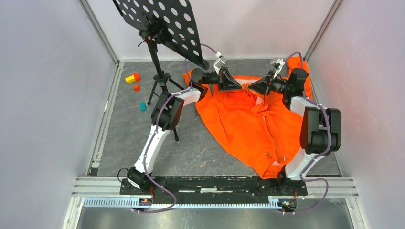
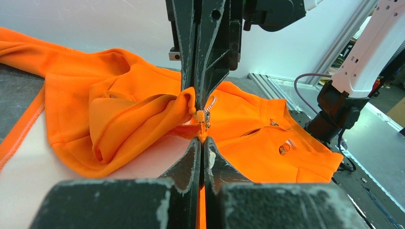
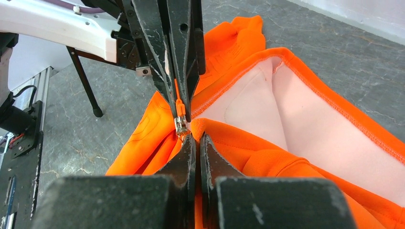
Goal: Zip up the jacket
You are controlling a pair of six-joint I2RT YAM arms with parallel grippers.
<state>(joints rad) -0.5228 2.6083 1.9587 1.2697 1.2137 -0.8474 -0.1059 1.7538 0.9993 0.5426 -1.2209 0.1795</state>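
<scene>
The one holder in sight is the pocket (image 1: 234, 99) on the jacket's (image 1: 243, 131) chest. It is lying flat under the two grippers, and what is in it cannot be seen.

The jacket is lying spread over the right half of the worktop (image 1: 200, 152). It is running from the far right corner, where one sleeve is bunching up, down to the near edge beside the right arm's base. It is showing bright orange on the outside, with pale pink lining (image 3: 267, 109) exposed where the collar (image 2: 133, 109) is folding open. In the overhead view the front panels are lying together down to the hem. Whether the zip (image 2: 210, 102) is meshing the whole way I cannot tell. A small metal ring (image 2: 285, 148) is lying on the chest fabric.

The left gripper (image 1: 242, 87) and the right gripper (image 1: 252, 88) are meeting tip to tip at the collar end. Both are pinching closed on the jacket right at the slider (image 2: 206, 118), and an orange pull is rising from it between the left fingers (image 3: 165, 76).

A black perforated stand (image 1: 162, 21) is standing over the far left part. Small coloured blocks (image 1: 133, 78) are lying near the left edge, well apart from the jacket.
</scene>
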